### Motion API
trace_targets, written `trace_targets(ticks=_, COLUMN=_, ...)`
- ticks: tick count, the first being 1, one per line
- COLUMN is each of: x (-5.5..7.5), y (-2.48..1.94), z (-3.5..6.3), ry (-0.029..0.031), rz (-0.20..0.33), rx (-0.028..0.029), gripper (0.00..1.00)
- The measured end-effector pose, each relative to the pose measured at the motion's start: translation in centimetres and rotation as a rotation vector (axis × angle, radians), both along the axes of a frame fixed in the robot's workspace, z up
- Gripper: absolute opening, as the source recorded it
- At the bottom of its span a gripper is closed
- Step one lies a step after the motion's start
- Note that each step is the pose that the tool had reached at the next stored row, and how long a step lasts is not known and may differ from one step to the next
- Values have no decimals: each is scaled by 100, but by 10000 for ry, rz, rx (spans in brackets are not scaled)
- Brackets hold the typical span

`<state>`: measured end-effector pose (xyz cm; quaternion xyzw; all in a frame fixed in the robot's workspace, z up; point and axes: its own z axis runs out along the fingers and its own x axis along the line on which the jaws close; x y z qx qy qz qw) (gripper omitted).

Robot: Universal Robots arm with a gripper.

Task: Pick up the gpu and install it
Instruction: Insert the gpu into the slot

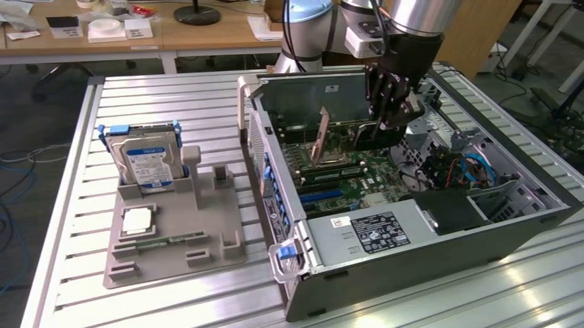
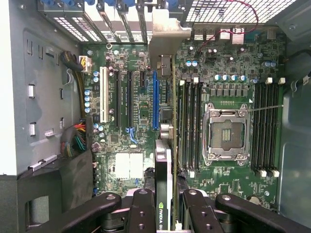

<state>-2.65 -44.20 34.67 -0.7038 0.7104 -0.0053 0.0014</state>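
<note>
Right now the claw (image 1: 390, 116) is down inside the open computer case (image 1: 511, 225), pinching the gpu (image 1: 373, 139) on edge between its fingers. Seen from the wrist, the card lies above the motherboard (image 2: 131, 121), between the blue slot (image 2: 155, 99) and the memory slots (image 2: 192, 121). Whether it touches the board, I cannot tell. Out on the slatted surface (image 1: 182, 96), a hard drive (image 1: 146, 160) stands upright in a grey holder (image 1: 174, 246).
</note>
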Motion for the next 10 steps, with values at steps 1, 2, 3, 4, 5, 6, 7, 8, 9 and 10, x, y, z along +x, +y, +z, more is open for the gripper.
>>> trace_targets(ticks=1, x=0, y=0, z=0, ry=0, rz=0, rx=0, gripper=27)
trace_targets(ticks=2, x=0, y=0, z=0, ry=0, rz=0, rx=0, gripper=27)
trace_targets(ticks=3, x=0, y=0, z=0, ry=0, rz=0, rx=-1, gripper=27)
trace_targets(ticks=4, x=0, y=0, z=0, ry=0, rz=0, rx=0, gripper=27)
trace_targets(ticks=5, x=0, y=0, z=-1, ry=0, rz=0, rx=0, gripper=27)
trace_targets(ticks=6, x=0, y=0, z=-25, ry=0, rz=0, rx=0, gripper=27)
trace_targets(ticks=7, x=-4, y=-13, z=-35, ry=-1, rz=0, rx=2, gripper=27)
trace_targets(ticks=8, x=-10, y=-30, z=-63, ry=-1, rz=4, rx=1, gripper=27)
trace_targets(ticks=9, x=-11, y=-30, z=-78, ry=0, rz=5, rx=-1, gripper=27)
trace_targets(ticks=10, x=-12, y=-30, z=-102, ry=0, rz=4, rx=0, gripper=27)
